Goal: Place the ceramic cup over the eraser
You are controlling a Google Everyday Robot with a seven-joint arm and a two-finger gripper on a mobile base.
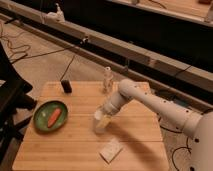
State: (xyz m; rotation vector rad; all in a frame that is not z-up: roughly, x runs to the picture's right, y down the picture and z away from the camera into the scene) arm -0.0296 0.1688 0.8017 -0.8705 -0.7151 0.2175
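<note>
The white ceramic cup (101,122) stands near the middle of the wooden table (75,150). My gripper (106,113) is right at the cup's top right side, at the end of the white arm (150,102) that reaches in from the right. The dark eraser (66,86) stands upright at the table's far left edge, well apart from the cup and the gripper.
A green plate (42,121) with a carrot (54,117) lies at the left. A slim whitish figurine-like bottle (107,79) stands at the far edge. A pale flat square piece (111,150) lies near the front. A dark chair (10,105) stands left of the table.
</note>
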